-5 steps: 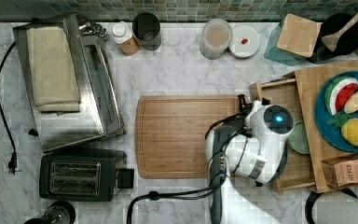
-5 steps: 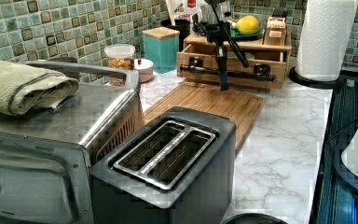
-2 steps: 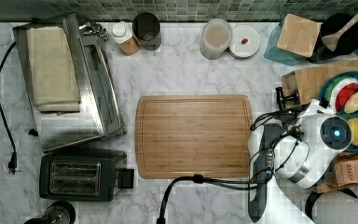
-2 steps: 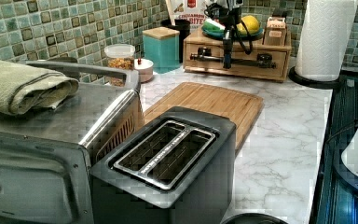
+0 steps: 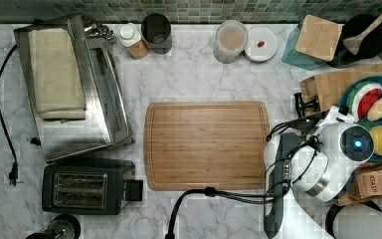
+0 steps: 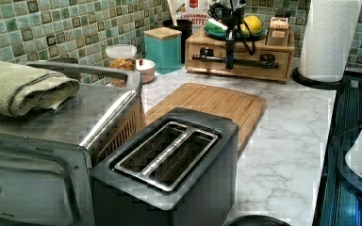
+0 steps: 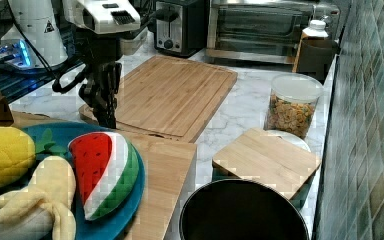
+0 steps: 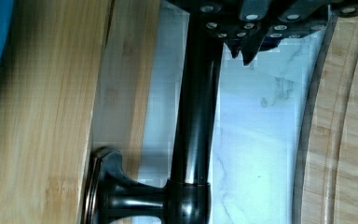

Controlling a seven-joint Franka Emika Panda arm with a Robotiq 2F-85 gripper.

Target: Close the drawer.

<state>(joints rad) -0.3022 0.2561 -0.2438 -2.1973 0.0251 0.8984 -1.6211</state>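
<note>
Top view: "STASH" box (image 5: 373, 183); tool (image 6: 229, 52) at drawer (image 6: 240, 61) handle, grip unclear.

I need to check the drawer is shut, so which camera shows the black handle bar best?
The left view: the handle runs full length across the drawer front, which sits flush with its box. The wrist view shows a close stretch of bar and one mount. The top view shows just one end; in the right view the arm stands over it.
</note>
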